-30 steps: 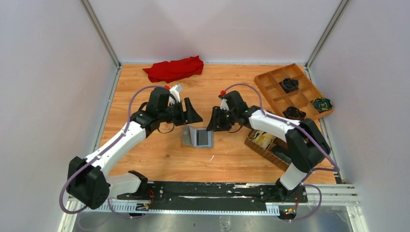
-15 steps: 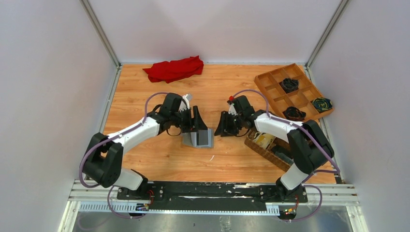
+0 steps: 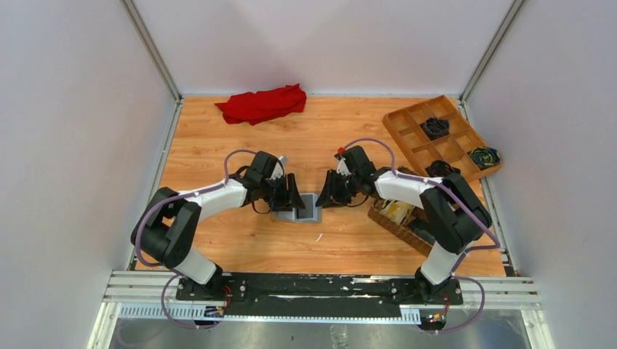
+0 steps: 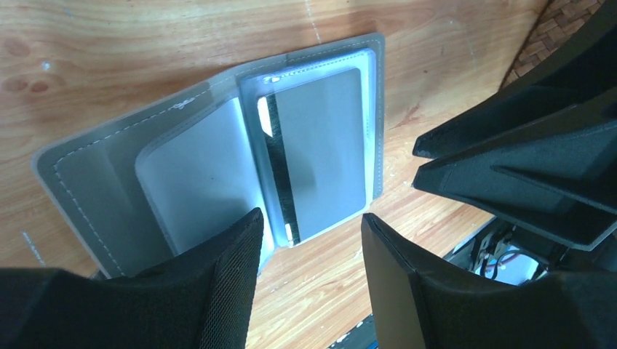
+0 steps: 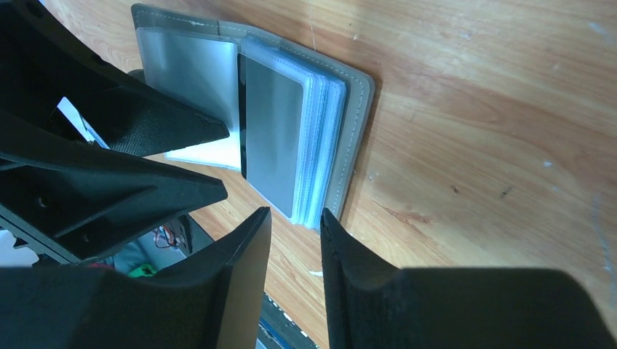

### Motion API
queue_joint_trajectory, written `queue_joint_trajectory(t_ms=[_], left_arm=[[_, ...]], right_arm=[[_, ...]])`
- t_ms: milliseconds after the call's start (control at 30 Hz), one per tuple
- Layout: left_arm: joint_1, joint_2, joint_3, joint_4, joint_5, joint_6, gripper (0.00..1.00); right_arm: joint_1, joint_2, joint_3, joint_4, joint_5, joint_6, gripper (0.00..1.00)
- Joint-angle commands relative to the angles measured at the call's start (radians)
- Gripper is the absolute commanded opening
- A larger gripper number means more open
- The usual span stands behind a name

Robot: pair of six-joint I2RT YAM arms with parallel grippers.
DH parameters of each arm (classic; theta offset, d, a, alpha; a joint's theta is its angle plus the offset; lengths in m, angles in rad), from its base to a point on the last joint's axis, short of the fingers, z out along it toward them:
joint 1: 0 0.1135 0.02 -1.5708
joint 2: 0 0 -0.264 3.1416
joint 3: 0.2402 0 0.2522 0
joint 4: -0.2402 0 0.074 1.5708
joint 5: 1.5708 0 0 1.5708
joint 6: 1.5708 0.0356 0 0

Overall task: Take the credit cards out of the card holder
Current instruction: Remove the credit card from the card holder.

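The card holder [image 3: 305, 209] lies open on the wooden table, grey outside, with clear sleeves inside [image 4: 189, 171] [image 5: 356, 109]. A grey card with a dark stripe [image 4: 320, 145] sits in the top sleeve of the stack and shows again in the right wrist view [image 5: 271, 142]; other credit cards are hidden. My left gripper [image 3: 292, 196] [image 4: 309, 222] hovers low over the holder's left half, open, nothing between its fingers. My right gripper [image 3: 329, 195] [image 5: 295, 214] is at the holder's right edge, its jaws a narrow gap apart and empty.
A red cloth [image 3: 262, 104] lies at the back left. A wooden divided tray [image 3: 415, 129] with dark items stands at the back right. A woven basket [image 3: 393, 222] sits under the right arm. A small white fleck [image 3: 318, 237] lies in front of the holder.
Both grippers have dropped toward the card holder. Each pair of jaws has narrowed. The holder has stayed in place.
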Motion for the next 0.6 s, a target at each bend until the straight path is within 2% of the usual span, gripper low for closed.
queue_joint_trajectory(t_ms=[0,567], left_arm=[[0.016,-0.014,-0.029,0.03,-0.038,0.002,0.55],[0.078,0.023,-0.088,0.13,0.006,-0.016,0.46]], right_arm=[[0.024,0.037,0.024,0.022,-0.018,0.042,0.34],[0.034,0.102,0.07,0.073,-0.032,0.064,0.16]])
